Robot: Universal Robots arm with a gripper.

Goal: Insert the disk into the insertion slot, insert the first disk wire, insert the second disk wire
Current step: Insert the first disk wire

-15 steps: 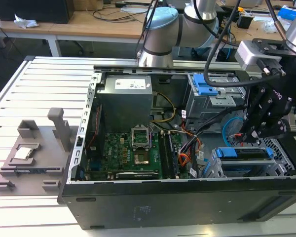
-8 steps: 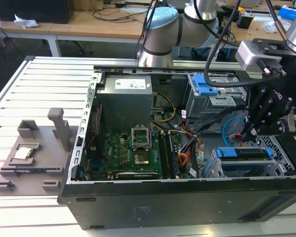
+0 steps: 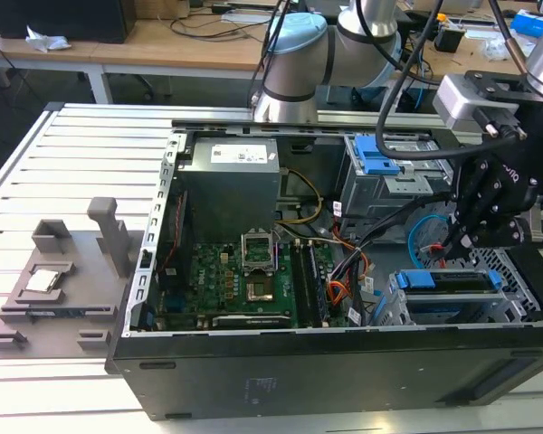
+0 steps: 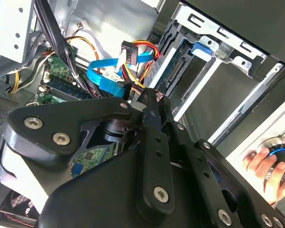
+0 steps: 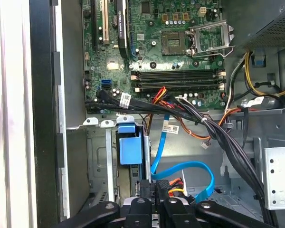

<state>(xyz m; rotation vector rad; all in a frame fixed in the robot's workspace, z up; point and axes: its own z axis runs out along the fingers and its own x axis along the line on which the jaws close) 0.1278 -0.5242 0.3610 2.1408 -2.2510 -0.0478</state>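
The disk, in its blue carrier, sits inside the insertion slot, a low grey perforated cage at the exterior view's right. My black gripper hangs just above the disk's rear edge. Its fingers are shut on the dark plug of the first disk wire, which trails red, yellow and orange leads. The plug is close to the disk's connector edge. The second disk wire, a flat light-blue cable, loops beside the fingers with its dark plug hanging free.
A taller grey cage with a blue latch stands behind the slot. A black cable bundle crosses between the green motherboard and the cages. A grey fixture lies on the slatted table. A person's hand holds a device outside the case.
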